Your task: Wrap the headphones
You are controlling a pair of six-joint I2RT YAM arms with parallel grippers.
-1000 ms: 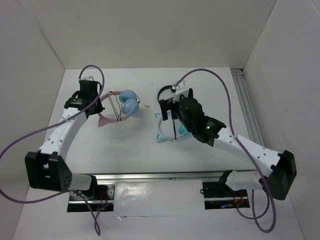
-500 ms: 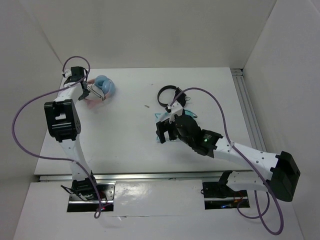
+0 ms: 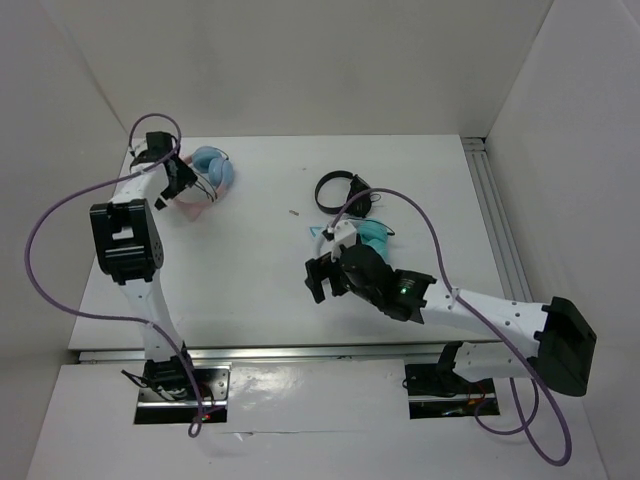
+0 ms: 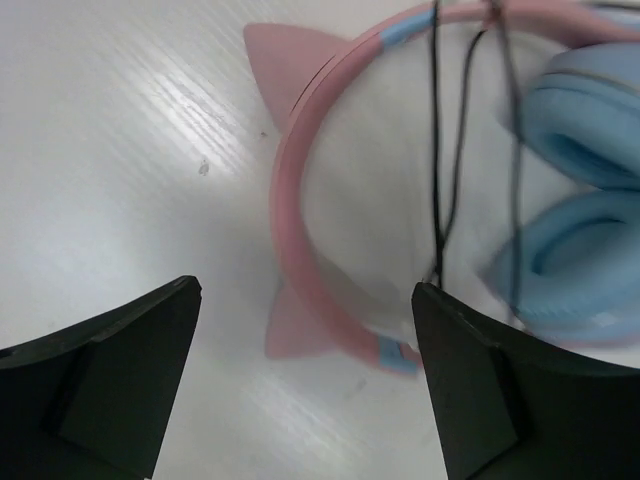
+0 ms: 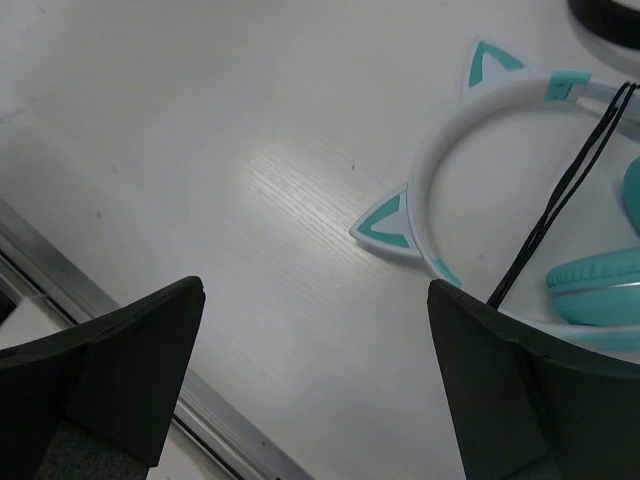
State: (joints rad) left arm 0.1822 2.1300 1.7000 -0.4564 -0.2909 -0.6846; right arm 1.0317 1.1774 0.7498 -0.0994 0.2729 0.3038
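Table: flat white tabletop (image 3: 250, 270); three headsets lie on it.
L gripper (image 4: 305, 290): at far-left corner, jaws wide apart, gripping nothing.
R gripper (image 5: 315, 288): over bare table nr front-centre, jaws wide apart, empty.
Task item: pink-band cat-ear headphones (image 4: 300, 200) w/ light-blue round cups, flat on the table in the far-left corner.
Axis: long axis diagonal, front-left to back-right, in top view. Band arch and both ears point to the front-left, cups to the back-right.
Change: 1 s back this pair lay nearer mid-table w/ L gripper on it. Half a sec back it was in the corner, jaws closed at it. Now it's let go. R gripper has backed off toward the near edge.
Vs fingers: band's arch end shows btwn the two black fingers (image 4: 120, 380) (no touch seen); cups sit past one finger.
Teal pair: white-band headphones w/ teal cups (image 5: 450, 170), just beyond R gripper, apart.
Black pair: small all-black headphones (image 3: 335, 188), just past the teal ones.
Cable: thin dark cable (image 4: 437, 150) crosses the pink band's loop.
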